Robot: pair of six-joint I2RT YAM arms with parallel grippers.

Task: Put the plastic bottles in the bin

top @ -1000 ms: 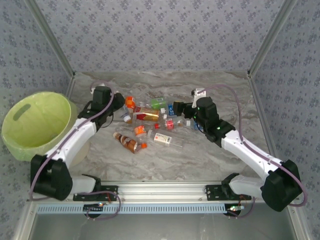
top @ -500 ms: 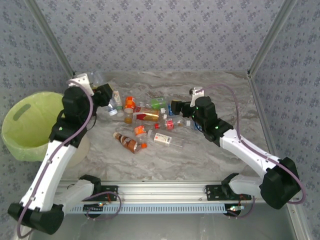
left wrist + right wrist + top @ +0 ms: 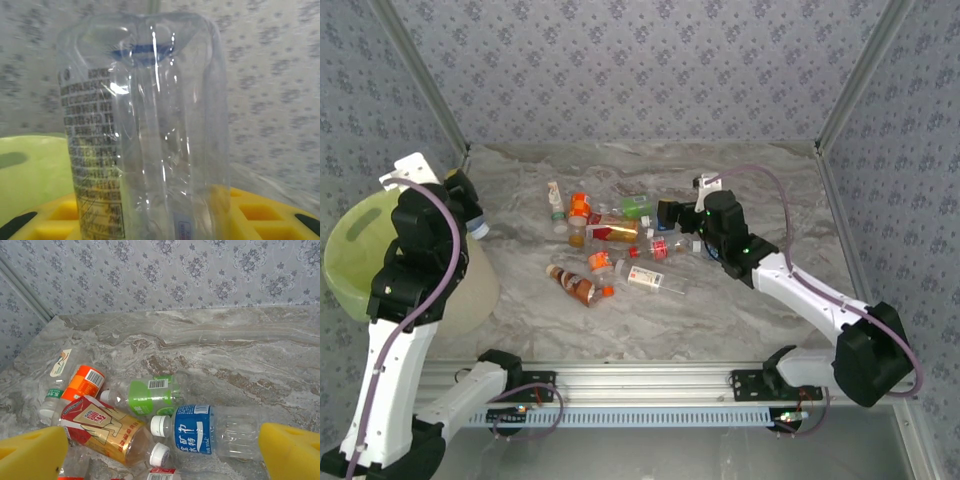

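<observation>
Over on the left sits the round pale lime-green plastic bin [image 3: 345, 270], its handle slot facing up near the rim. The left claw [image 3: 470, 214] is raised right at the bin's right-hand rim and is clamped on a clear plastic bottle with fine black print [image 3: 150, 125]. From the wrist, the bottle stands upright between the yellow pads [image 3: 55, 220], with the green of the bin behind it.

In the middle of the grey marbled surface [image 3: 750, 310] lies the loose heap of bottles: a brown one with an orange cap [image 3: 572, 285] nearest the arms, an orange-labelled one [image 3: 85, 385], a red-and-gold-labelled one [image 3: 102, 427] and a green-labelled one [image 3: 150, 392], all on their sides.

At the heap's right edge the right claw [image 3: 665, 216] hangs well above the table with its jaws spread wide, gripping nothing; a blue-labelled, white-capped bottle [image 3: 197, 432] lies on the table well below its pads
</observation>
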